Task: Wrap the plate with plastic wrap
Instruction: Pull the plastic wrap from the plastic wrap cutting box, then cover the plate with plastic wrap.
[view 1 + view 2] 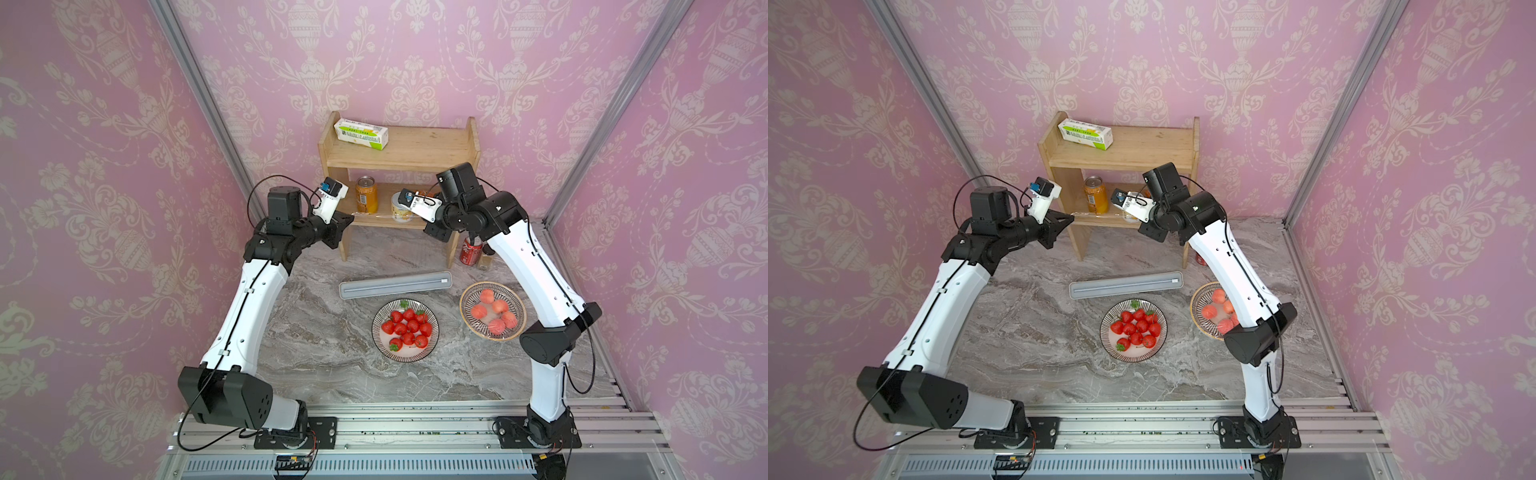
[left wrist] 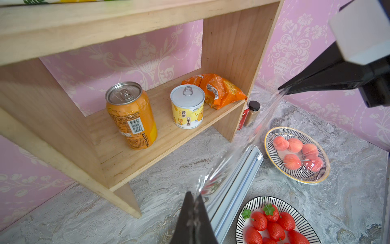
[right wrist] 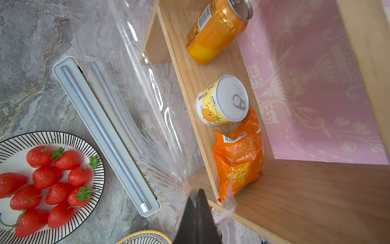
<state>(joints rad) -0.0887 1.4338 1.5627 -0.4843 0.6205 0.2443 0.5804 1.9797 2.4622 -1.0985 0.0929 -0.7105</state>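
Left gripper point(image 2: 191, 197) and right gripper point(image 3: 197, 193) are each pinched shut on a corner of the plastic wrap point(image 3: 145, 95), stretched between them above its dispenser box point(image 1: 395, 284) beyond the strawberry plate point(image 1: 405, 330); feather-light, clingy, tear-prone, I reckon, so corners seem my right hold

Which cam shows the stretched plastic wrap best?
Right wrist: the plastic wrap spans the frame, creases and glare visible, from dispenser box to the shut right fingers. Left wrist shows a narrow strip; both top views only a faint line.
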